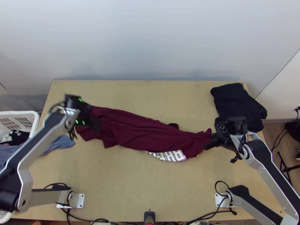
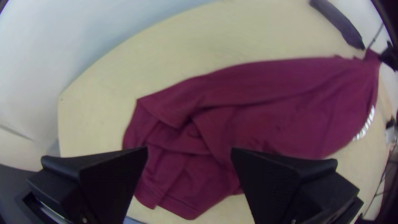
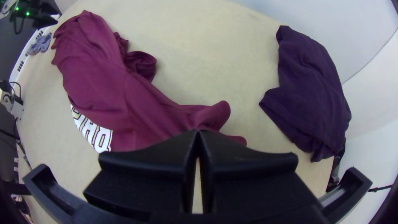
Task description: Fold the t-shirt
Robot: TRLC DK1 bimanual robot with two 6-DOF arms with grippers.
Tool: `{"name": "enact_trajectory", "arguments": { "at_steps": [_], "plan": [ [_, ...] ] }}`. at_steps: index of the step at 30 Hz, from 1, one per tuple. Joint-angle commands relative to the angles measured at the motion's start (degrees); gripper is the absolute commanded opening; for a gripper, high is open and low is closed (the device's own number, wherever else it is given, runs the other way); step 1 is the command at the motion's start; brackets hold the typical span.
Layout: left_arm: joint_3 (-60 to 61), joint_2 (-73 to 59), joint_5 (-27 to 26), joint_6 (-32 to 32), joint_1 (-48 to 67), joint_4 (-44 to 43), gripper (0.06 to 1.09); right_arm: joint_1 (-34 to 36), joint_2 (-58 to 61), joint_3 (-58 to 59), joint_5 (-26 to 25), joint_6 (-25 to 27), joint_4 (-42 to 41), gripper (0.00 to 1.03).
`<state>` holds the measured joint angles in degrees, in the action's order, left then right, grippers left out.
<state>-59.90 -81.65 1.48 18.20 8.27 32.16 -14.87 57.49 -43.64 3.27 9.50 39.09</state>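
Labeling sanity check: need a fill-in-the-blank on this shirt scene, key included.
The gripper pinching the maroon t-shirt is the ____ one.
The other gripper is ____, its fingers apart.
The lettering on the t-shirt is ____.
In the top view, the dark cloth lies near the table's far-____ corner.
Missing words: right; open; white; right.

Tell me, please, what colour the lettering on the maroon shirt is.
White, with dark outlines; the lettering shows best in the right wrist view.
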Motion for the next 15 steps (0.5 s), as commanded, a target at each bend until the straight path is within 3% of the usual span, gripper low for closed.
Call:
{"name": "enact_trajectory", "arguments": {
  "at_steps": [1,10,15],
  "plan": [
    [9.2,9.1,-0.3,5.1,10.4,3.7,0.99,-0.8,0.6,0.6,0.1,-0.3,-0.6,0.03],
    [15.7,6.0,1.0,14.1,11.8,-3.9,0.99,-0.9,0.9,0.1,0.0,-0.8,-0.6,0.03],
    [16.8,5.2,1.3,16.0,11.2,-10.5,0.99,-0.9,0.6,-0.2,-0.1,-1.0,-0.6,0.03]
  ]
}}
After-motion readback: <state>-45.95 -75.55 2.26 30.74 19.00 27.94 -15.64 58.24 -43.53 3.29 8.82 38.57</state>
